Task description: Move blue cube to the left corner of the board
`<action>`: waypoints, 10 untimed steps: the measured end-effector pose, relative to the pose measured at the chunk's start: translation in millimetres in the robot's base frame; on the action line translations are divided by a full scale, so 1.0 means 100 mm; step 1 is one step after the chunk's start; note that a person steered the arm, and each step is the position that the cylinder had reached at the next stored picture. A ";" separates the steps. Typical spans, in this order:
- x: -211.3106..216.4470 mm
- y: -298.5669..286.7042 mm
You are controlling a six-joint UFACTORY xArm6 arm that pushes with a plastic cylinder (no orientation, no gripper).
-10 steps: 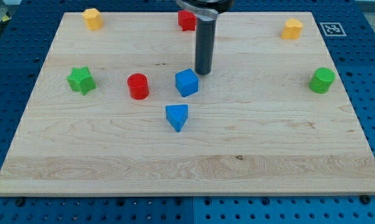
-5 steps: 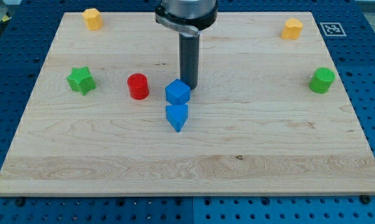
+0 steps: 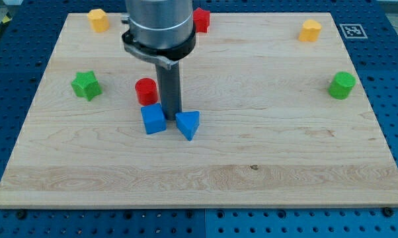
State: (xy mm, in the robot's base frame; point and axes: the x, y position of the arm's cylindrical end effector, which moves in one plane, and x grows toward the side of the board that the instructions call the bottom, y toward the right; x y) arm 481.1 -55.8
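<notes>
Camera view shows the blue cube (image 3: 153, 119) left of centre on the wooden surface (image 3: 265, 152), small, solid blue, turned slightly askew. My tip (image 3: 171, 118) stands just beside its right face, between it and the blue wedge-like block (image 3: 188, 123). Directly above the cube sits the red cylinder (image 3: 146, 91). No jaws exist on this rod, so their state cannot be told.

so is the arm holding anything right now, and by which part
Nothing is held; the rod cannot grasp. My tip stands between the blue cube and the blue triangular block, at the cube's right side.
</notes>
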 end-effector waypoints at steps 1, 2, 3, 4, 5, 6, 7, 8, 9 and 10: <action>0.07 -0.23; -0.06 -0.48; -0.06 -0.84; 0.05 -1.07; 0.08 -1.05; 0.08 -0.85; 0.33 -0.87; 0.55 -0.92; 0.74 -0.93; 0.82 -1.03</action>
State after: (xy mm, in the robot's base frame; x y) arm 563.5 -159.1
